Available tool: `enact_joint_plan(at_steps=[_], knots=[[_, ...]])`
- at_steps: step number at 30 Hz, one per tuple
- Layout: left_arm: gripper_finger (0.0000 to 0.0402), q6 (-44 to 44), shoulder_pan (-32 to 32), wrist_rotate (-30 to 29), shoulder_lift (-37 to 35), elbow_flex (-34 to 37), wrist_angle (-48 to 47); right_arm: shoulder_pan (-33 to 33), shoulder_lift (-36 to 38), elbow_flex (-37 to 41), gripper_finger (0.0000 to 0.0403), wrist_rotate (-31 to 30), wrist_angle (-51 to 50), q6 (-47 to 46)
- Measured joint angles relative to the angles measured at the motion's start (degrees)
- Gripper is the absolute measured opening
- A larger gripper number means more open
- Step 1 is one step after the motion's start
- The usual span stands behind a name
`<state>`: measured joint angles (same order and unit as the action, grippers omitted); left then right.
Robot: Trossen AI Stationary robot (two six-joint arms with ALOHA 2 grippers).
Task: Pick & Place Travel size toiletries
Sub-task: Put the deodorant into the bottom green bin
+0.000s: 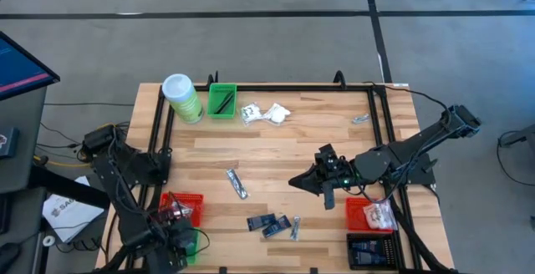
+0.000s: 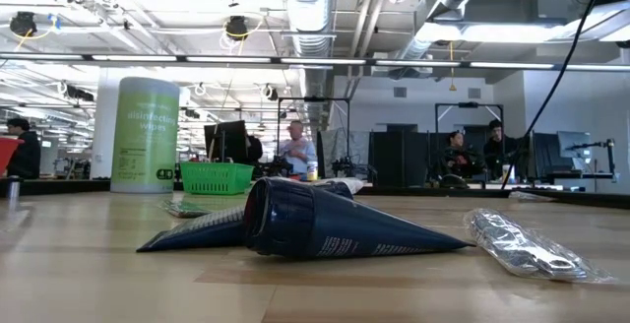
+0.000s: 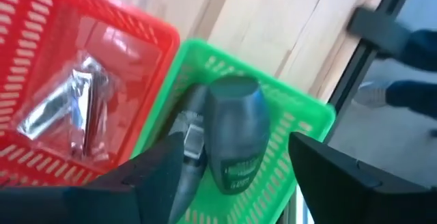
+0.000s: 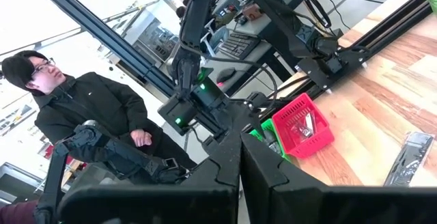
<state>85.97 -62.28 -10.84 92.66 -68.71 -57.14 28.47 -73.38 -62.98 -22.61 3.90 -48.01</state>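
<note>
A dark oval toiletry bottle (image 3: 235, 132) lies in the green plastic basket (image 3: 300, 125) at the counter's (image 1: 276, 153) near left corner, below the left gripper (image 3: 232, 176), whose fingers stand wide apart and hold nothing.

A couple of small silvery items in clear wrap lie in the red plastic basket (image 3: 147, 29) alongside. Other toiletries lie loose on the wooden counter: dark blue squeeze tubes, a slim silvery tube (image 1: 236, 183) and white crinkly sachets (image 1: 266, 113). The right gripper (image 1: 294, 180) hovers mid-counter, fingers closed and empty.
</note>
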Motion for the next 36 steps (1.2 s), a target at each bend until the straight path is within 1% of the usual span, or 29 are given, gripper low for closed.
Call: enact_joint_plan(at_steps=[3,5,8,12,13,14,26,32,36], knots=[[0.0228,0.0,1.2,-1.3,-0.4,0.0,0.1,0.0,0.0,0.0,0.0,0.0,0.0,0.0],[0.0198,-0.9,2.3,-1.4,-0.1,0.0,0.4,0.0,0.0,0.0,0.0,0.0,0.0,0.0],[0.0136,-3.6,4.1,0.2,1.1,0.0,1.4,0.0,0.0,0.0,0.0,0.0,0.0,0.2],[0.0038,-6.7,4.8,2.4,2.4,0.0,1.8,0.0,0.0,0.0,0.0,0.0,0.0,0.2],[0.002,-7.5,4.8,2.5,2.6,0.0,1.8,0.0,0.0,0.0,0.0,0.0,0.0,0.2],[0.0011,-7.5,4.8,2.7,2.7,0.0,1.9,0.0,0.0,0.0,0.0,0.0,0.0,0.1],[0.0001,-7.9,4.8,2.4,3.2,0.1,3.1,0.1,0.0,0.0,0.0,0.0,0.0,0.2],[0.0001,-9.0,3.8,5.8,7.1,0.2,4.4,0.1,0.0,0.0,0.0,0.0,0.0,0.4],[0.0001,-8.7,3.3,5.6,7.2,0.2,4.2,0.1,0.0,0.0,0.0,0.0,0.0,0.4]])
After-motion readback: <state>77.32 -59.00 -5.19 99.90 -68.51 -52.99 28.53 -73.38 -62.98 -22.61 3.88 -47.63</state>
